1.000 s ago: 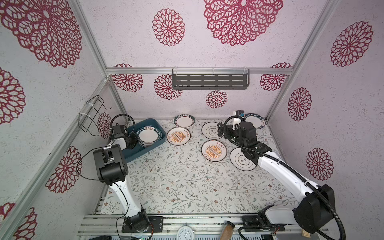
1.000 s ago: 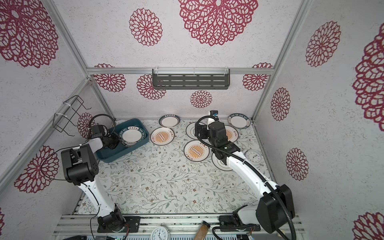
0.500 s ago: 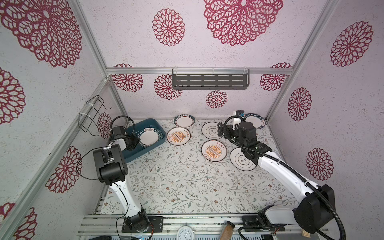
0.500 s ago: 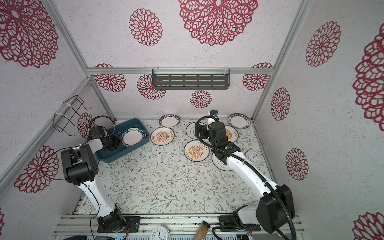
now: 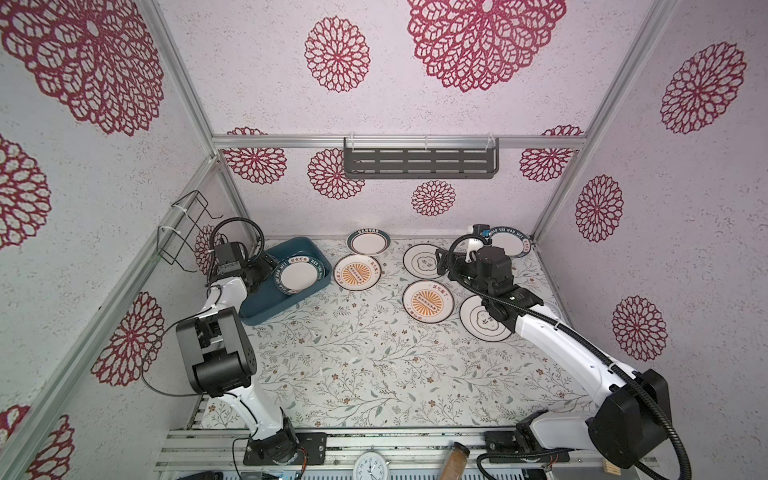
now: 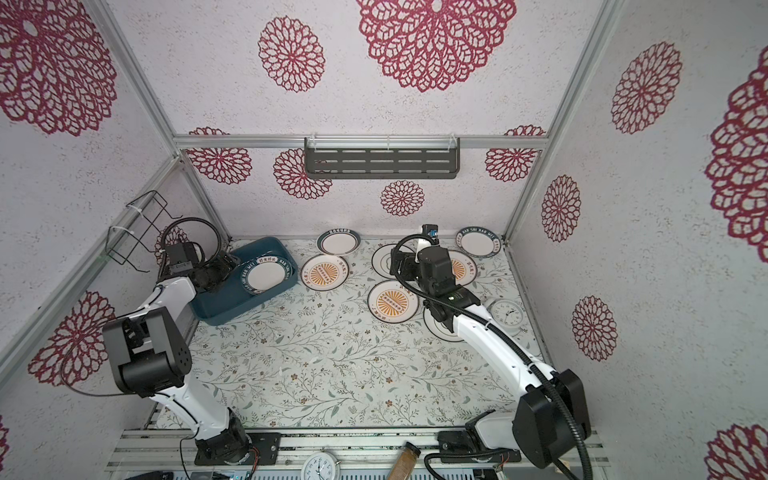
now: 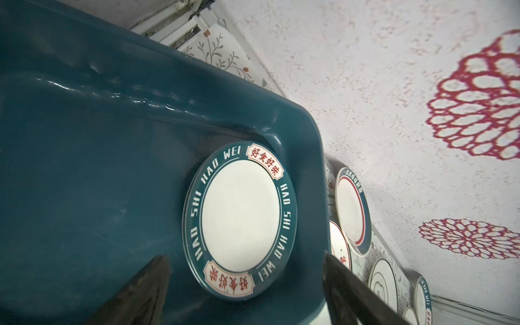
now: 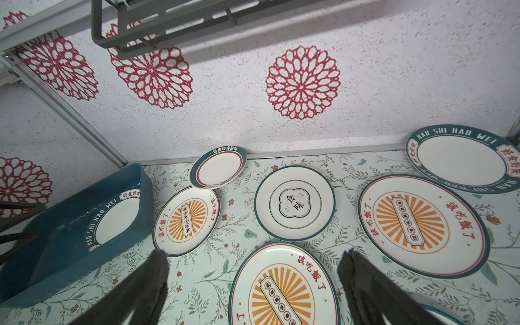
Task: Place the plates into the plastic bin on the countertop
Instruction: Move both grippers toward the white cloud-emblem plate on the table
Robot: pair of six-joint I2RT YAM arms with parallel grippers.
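Note:
The dark teal plastic bin (image 5: pixel 266 316) stands at the countertop's (image 5: pixel 365 365) back left. A teal-rimmed plate (image 5: pixel 300 275) (image 7: pixel 242 213) lies inside it, flat on the bottom. My left gripper (image 5: pixel 262 272) (image 7: pixel 244 256) hovers open over the bin just short of that plate, touching nothing. More plates lie flat: sunburst ones (image 5: pixel 357 272) (image 5: pixel 428 301) (image 6: pixel 463 270), black-ringed ones (image 5: pixel 424 261) (image 5: pixel 482 320) and teal-rimmed ones (image 5: pixel 368 242) (image 5: pixel 509 242). Above a sunburst plate (image 8: pixel 284 289), my right gripper (image 5: pixel 446 266) (image 8: pixel 253 251) is open and empty.
A grey slotted shelf (image 5: pixel 419 163) hangs on the back wall and a wire rack (image 5: pixel 187 232) on the left wall. A small clock (image 6: pixel 505 311) lies by the right arm. Another clock (image 5: pixel 371 465) and a brown bottle (image 5: pixel 453 457) sit at the front rail.
My left gripper has opened and let go of the teal-rimmed plate, which now rests in the bin. The right arm has not moved.

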